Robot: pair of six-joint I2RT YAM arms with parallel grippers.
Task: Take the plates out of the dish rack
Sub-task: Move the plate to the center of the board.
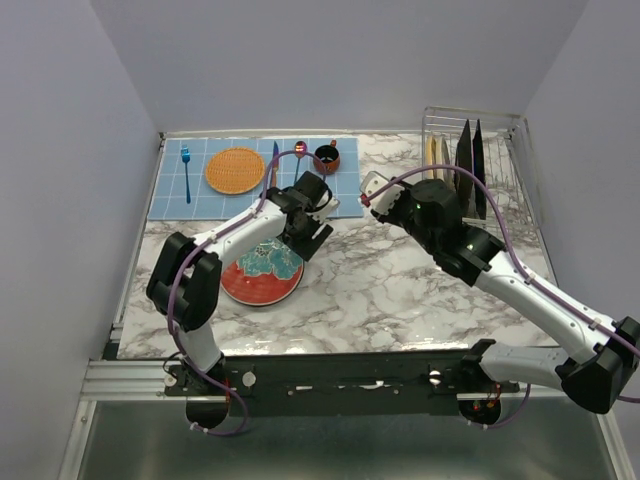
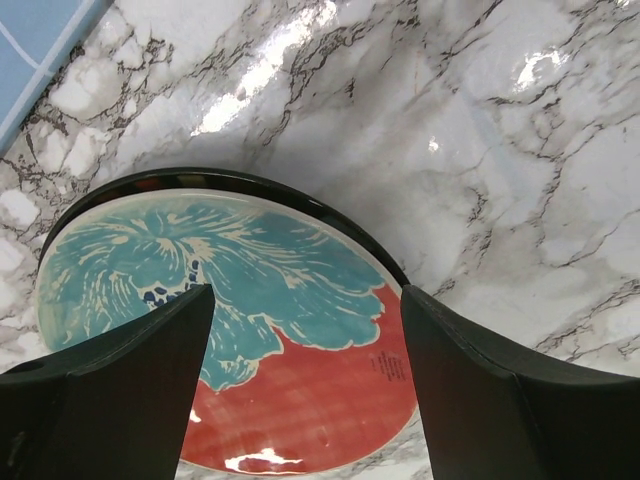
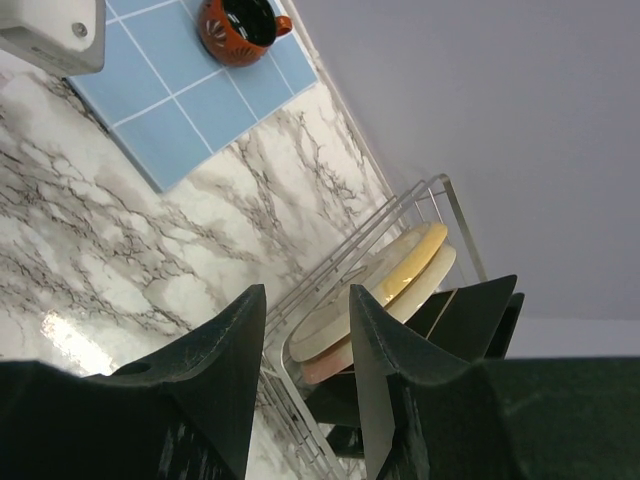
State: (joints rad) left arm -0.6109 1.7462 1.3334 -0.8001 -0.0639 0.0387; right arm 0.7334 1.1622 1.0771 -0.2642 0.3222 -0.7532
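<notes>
A round red plate with a teal centre (image 1: 262,274) (image 2: 300,400) lies flat on the marble table, a dark rim showing along its far edge. My left gripper (image 1: 303,236) (image 2: 305,297) hovers just above it, open, with nothing between its fingers. The dish rack (image 1: 505,175) (image 3: 330,262) stands at the far right. Cream and yellow plates (image 1: 435,158) (image 3: 405,268) and dark plates (image 1: 470,165) (image 3: 470,310) stand upright in it. My right gripper (image 1: 412,190) (image 3: 307,292) hangs in the air left of the rack, pointed at its near corner, open and empty.
A blue tiled mat (image 1: 200,195) (image 3: 190,110) lies at the far left with an orange woven disc (image 1: 235,170), a blue fork (image 1: 186,168), cutlery (image 1: 276,160) and a red-brown mug (image 1: 326,157) (image 3: 235,25). Walls close in on three sides.
</notes>
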